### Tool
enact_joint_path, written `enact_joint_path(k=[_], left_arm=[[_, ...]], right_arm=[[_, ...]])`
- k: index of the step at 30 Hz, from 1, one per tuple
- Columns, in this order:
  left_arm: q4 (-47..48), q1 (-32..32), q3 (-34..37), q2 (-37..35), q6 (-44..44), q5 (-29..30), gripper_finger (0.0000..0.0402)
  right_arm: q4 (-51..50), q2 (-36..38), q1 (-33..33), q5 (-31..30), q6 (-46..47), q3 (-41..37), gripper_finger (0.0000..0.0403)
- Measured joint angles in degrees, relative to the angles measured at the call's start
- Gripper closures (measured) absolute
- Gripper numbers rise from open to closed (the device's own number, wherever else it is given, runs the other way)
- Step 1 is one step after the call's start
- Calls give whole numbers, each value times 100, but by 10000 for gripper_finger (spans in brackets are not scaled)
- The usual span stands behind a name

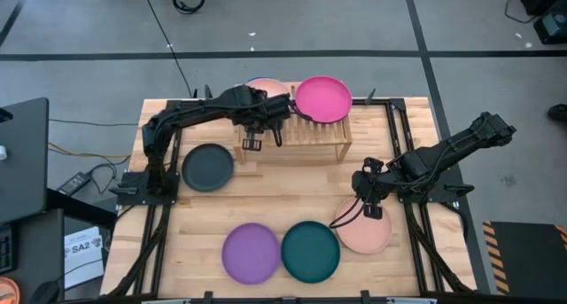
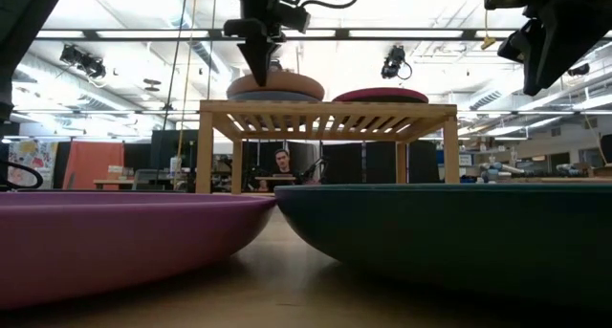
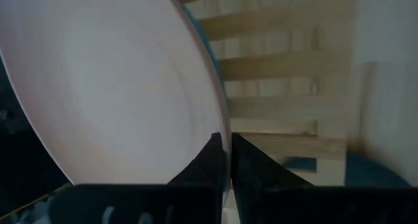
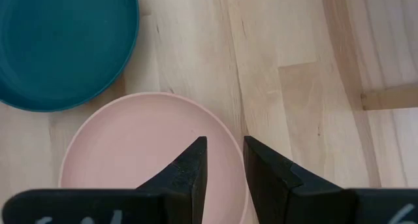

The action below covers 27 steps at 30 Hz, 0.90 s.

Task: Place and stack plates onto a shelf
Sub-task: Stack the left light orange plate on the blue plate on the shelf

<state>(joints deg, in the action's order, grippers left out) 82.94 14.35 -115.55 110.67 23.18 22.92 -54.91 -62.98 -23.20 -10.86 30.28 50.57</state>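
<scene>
Left gripper (image 1: 262, 131), fingers together on the peach plate (image 3: 98, 87) atop the shelf (image 1: 310, 136) stack's left end, must release; right gripper (image 1: 372, 202), fingers apart, hovers over the second peach plate (image 1: 368, 233).

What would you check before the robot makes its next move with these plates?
1. Left gripper closed on the rim of the peach plate over the shelf: ok.
2. That plate centred on the stack beneath: cannot tell.
3. Magenta plate on the shelf's other half, overhanging the back edge: not ok.
4. Right gripper open above the second peach plate, not gripping: ok.
5. Charcoal plate, purple plate and teal plate lying flat on the table, waiting: ok.
</scene>
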Motion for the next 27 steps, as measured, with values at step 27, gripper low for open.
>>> enact_joint_path(k=[27], left_arm=[[-223,0,-4,-4,-2,24,304]], right_arm=[[-1,0,0,1,0,0,298]])
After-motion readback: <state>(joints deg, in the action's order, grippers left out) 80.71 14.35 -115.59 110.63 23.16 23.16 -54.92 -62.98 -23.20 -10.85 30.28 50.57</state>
